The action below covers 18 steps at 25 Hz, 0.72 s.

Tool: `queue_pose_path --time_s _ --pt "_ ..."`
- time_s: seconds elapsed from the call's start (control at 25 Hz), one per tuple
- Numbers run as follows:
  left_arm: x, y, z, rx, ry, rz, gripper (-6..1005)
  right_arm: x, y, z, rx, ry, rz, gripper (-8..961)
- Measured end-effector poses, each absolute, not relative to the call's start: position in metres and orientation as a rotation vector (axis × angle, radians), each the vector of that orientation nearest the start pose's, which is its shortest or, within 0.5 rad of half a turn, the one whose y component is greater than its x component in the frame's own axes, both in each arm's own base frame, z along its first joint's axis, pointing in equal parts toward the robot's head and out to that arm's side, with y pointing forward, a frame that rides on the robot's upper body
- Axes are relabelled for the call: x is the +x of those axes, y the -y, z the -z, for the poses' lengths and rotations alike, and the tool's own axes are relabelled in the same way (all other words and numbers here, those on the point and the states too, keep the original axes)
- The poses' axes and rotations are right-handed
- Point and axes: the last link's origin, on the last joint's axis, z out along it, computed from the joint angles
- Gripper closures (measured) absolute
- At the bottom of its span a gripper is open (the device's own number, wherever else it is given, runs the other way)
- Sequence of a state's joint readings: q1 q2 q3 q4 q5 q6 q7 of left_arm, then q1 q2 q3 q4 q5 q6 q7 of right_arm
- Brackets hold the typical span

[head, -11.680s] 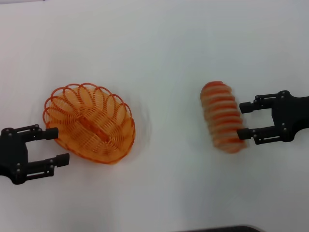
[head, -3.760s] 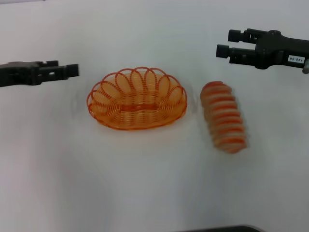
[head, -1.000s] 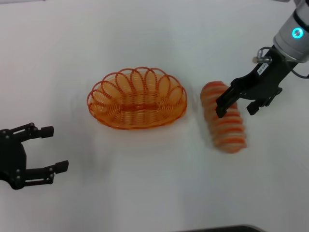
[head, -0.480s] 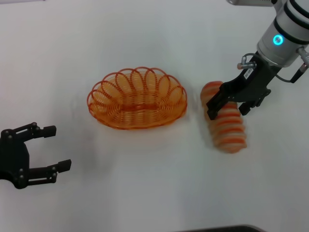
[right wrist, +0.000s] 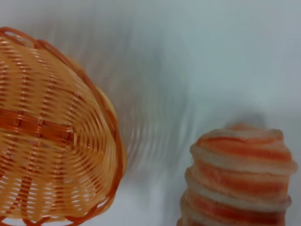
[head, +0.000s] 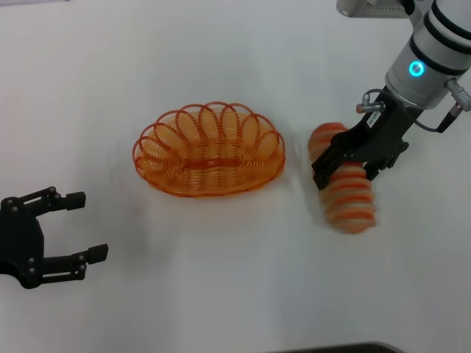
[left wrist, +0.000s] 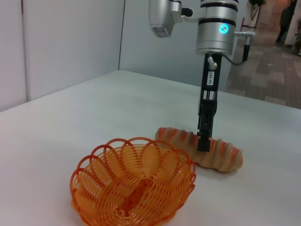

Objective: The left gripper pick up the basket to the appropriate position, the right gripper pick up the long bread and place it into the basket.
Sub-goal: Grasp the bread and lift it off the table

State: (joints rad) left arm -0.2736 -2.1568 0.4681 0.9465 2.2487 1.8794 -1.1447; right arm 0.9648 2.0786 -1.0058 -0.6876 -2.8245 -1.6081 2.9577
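Here, at the lower left of the head view, the left gripper [head: 78, 226] is seen resting low over the table [head: 235, 294] with its fingers spread apart and nothing between them. It has hardly shifted over the last second and lies well apart from the basket.

Near the middle of the frame, the basket [head: 210, 150] stands upright on the table and is not held by anything. Its place matches that of a few seconds ago, so the basket step can be judged as done.

To the right of centre, the long bread [head: 343, 193] lies on the table just beside the basket, in the same spot as before.

At the right, the right gripper [head: 348, 166] has been brought down from the upper right over the last second and is now set over the upper part of the bread. Its fingers are held apart, one on each side of the loaf, and no squeeze can be seen yet. In the left wrist view a finger tip [left wrist: 203, 143] is shown down against the bread's top edge.

The descent is judged nearly finished; closing on the bread and lifting it across to the basket are still to be done.
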Motion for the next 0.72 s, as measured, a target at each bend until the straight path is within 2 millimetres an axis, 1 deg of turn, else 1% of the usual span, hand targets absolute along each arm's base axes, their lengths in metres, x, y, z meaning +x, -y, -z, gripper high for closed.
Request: queue_pose_path --time_s 0.32,0.68,0.72 --pt "-0.3145 -0.2324 -0.0318 -2.783 0.449 0.558 127 0.209 -0.3716 0.0289 -2.146 -1.854 0.711 14" --pt "-0.3128 -0.2324 -0.029 -2.791 0.45 0.569 127 0.2122 -0.3699 0.0305 -2.123 -1.856 0.738 18" --pt "-0.3128 -0.2323 -0.0289 -2.791 0.45 0.57 127 0.2125 -0.3697 0.0307 -2.124 -1.851 0.743 48"
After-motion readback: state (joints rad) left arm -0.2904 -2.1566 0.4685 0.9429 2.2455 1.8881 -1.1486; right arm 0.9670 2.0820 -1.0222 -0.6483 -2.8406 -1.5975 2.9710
